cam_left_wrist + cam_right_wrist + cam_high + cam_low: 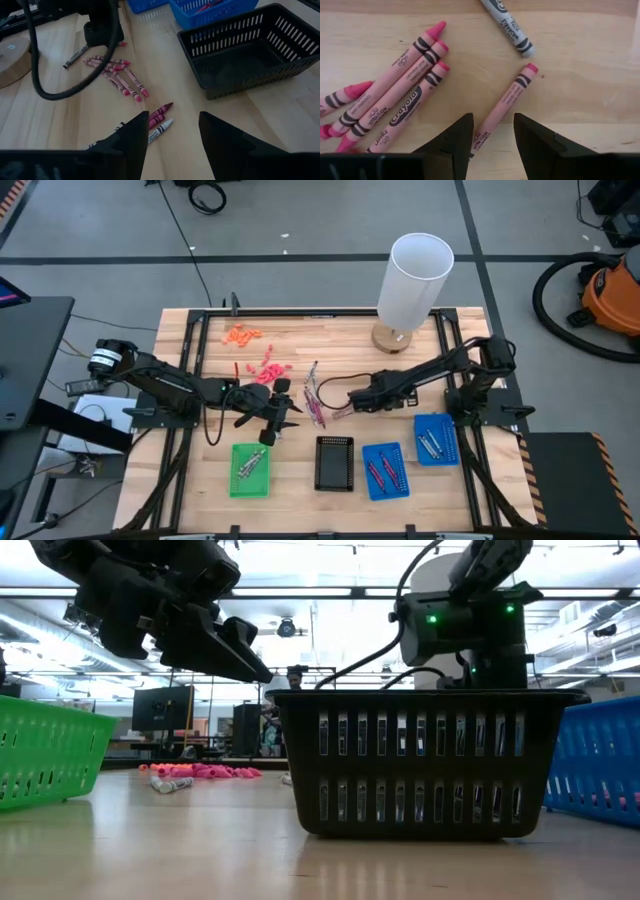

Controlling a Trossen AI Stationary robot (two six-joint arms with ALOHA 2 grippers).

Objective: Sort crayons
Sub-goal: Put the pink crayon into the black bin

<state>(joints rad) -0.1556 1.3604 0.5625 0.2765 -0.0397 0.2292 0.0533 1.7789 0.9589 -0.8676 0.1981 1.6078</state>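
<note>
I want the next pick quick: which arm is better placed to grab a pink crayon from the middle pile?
Right. The right gripper is open directly over a lone pink crayon. The left gripper is open too, but farther from the pile.

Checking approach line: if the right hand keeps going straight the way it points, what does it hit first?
Most likely the lone pink crayon lying between the open fingers of the right hand, then the bare table. The hand's height above it is unclear.
</note>
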